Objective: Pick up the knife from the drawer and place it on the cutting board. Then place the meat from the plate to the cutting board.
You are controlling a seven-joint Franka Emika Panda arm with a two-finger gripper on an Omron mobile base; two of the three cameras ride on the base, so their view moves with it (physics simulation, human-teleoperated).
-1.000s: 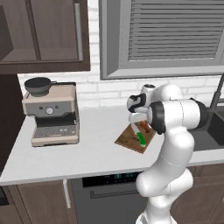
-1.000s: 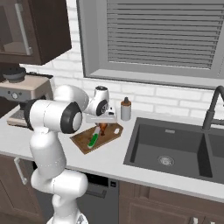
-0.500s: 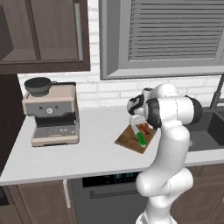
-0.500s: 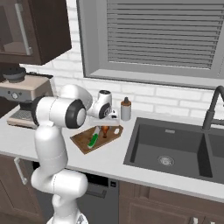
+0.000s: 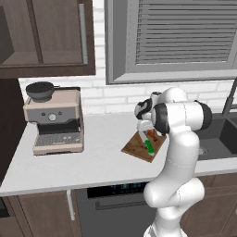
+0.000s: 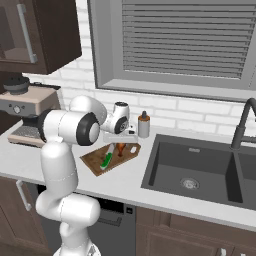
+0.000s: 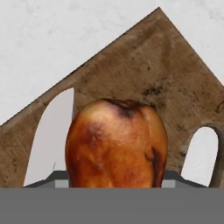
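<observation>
The dark brown cutting board (image 6: 112, 156) lay at the frame's centre-left, on the pale counter. The knife (image 6: 106, 160), green-handled, rested flat on it, blade toward the upper right. The reddish-brown meat (image 7: 117, 144) hung upright above the board at the lower centre.

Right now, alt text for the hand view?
A reddish-brown chicken drumstick sits close up between the gripper fingers, above a dark brown wooden cutting board on a pale counter. A pale knife blade lies on the board to its left.
</observation>
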